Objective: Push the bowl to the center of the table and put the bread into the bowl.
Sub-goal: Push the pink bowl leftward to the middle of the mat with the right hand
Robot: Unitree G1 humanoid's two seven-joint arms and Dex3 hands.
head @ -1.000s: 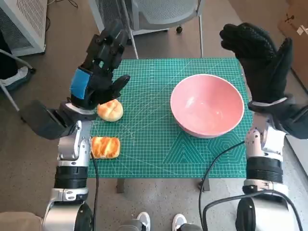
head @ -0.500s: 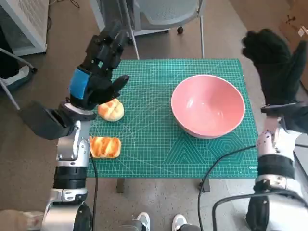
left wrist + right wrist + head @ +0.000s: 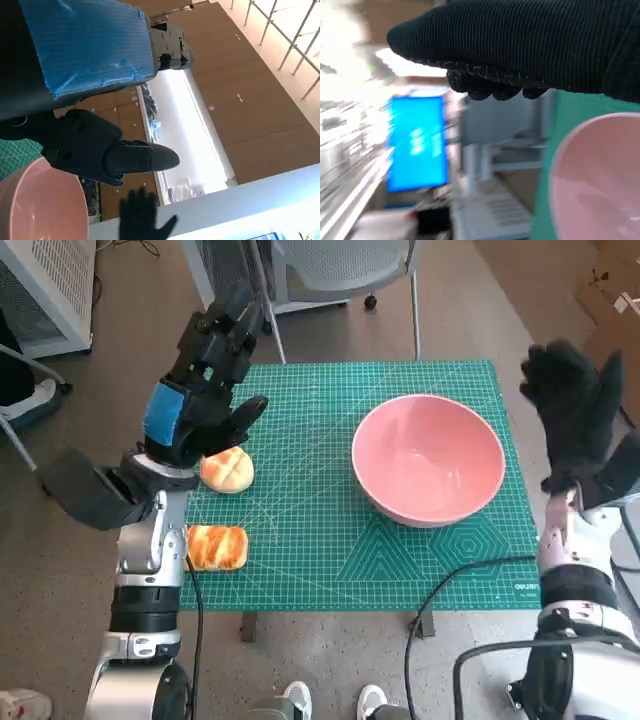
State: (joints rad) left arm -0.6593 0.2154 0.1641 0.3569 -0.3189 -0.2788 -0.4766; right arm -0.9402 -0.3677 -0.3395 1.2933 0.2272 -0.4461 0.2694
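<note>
The pink bowl (image 3: pixel 428 458) sits on the green cutting mat (image 3: pixel 320 540) toward the 3 o'clock side of the surface, right of the middle, so the pushing step looks unfinished; it needs to travel toward 9 o'clock. The right robot hand (image 3: pixel 575 415) is raised off the mat's 3 o'clock edge, just outside the bowl's rim and not touching it, fingers spread and holding nothing. That stance suits a sideways shove: an open palm set against the outer wall would give a broad contact and slide the bowl without tipping it. In the right wrist view the glove (image 3: pixel 520 45) lies above the bowl's rim (image 3: pixel 570 165) with a gap between them, which agrees that contact has not been made. Two pieces of bread lie at the 9 o'clock side: a round bun (image 3: pixel 227 471) and, toward 7 o'clock, a glazed roll (image 3: pixel 217 546), well apart from the bowl. The left robot hand (image 3: pixel 200 390) hovers over the round bun with fingers apart, grasping nothing, probably waiting there so it can pick the bread up once the bowl is central. A chair (image 3: pixel 340 265) stands beyond the surface at 12 o'clock.
</note>
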